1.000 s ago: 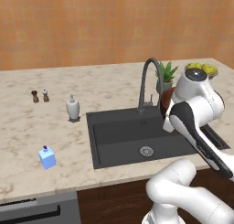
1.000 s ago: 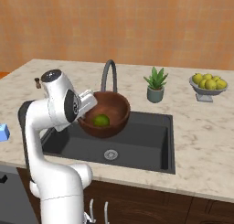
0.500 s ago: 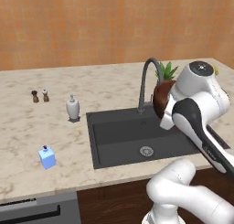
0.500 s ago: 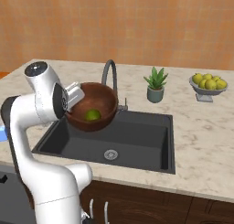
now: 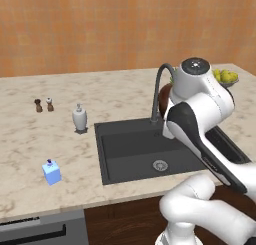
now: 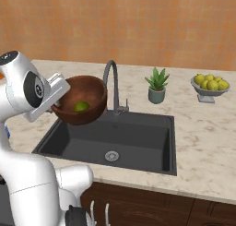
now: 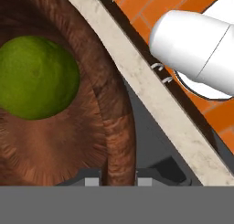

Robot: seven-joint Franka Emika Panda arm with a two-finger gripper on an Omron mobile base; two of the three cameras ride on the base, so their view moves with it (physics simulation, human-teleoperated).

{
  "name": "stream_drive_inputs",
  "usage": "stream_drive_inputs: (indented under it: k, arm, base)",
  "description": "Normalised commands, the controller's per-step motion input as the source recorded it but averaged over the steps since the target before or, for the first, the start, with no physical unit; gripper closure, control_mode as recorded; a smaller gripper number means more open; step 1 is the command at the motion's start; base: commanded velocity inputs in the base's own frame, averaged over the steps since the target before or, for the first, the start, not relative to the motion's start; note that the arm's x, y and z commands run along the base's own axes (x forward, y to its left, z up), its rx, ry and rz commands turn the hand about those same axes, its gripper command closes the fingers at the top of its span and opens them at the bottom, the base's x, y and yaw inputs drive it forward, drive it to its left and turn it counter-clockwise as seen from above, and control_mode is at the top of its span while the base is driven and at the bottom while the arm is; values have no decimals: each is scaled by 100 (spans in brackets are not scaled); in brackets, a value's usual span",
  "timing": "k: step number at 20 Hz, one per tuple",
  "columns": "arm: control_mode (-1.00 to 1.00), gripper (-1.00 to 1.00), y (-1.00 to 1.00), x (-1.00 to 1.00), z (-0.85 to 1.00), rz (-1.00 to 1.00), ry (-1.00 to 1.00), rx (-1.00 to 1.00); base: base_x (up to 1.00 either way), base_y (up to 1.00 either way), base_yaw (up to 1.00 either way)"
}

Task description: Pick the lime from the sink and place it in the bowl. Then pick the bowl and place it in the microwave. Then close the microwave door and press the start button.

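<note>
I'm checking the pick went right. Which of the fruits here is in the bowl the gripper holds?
The green lime: it lies inside the reddish-brown wooden bowl clamped by the gripper above the sink. The yellow lemons sit in the grey dish on the counter.

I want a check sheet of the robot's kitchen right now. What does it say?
Surface: beige marbled counter, dark sink set in it.
Job's things: lime lies inside the wooden bowl, which is lifted over the sink's left side.
Clutter: fruit dish, potted plant, soap dispenser, two small shakers, blue bottle.
Tool: shut on the bowl's rim.
Cables: nothing seen.
Surroundings: orange wall, faucet.
</note>
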Motion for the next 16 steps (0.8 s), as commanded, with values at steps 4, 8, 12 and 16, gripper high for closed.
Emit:
stream_drive_inputs:
  k: [4,8,12,16]
  arm:
    - [100,100,1,-3,1,4,3,-1]
    - [100,100,0,0,0,0,0,0]
    - [100,100,0,0,0,0,0,0]
    - [100,100,0,0,0,0,0,0]
  base:
    - [-33,-22,4]
    - [-89,-68,-2]
    - [-80,-96,-19]
    - [-20,-74,-62]
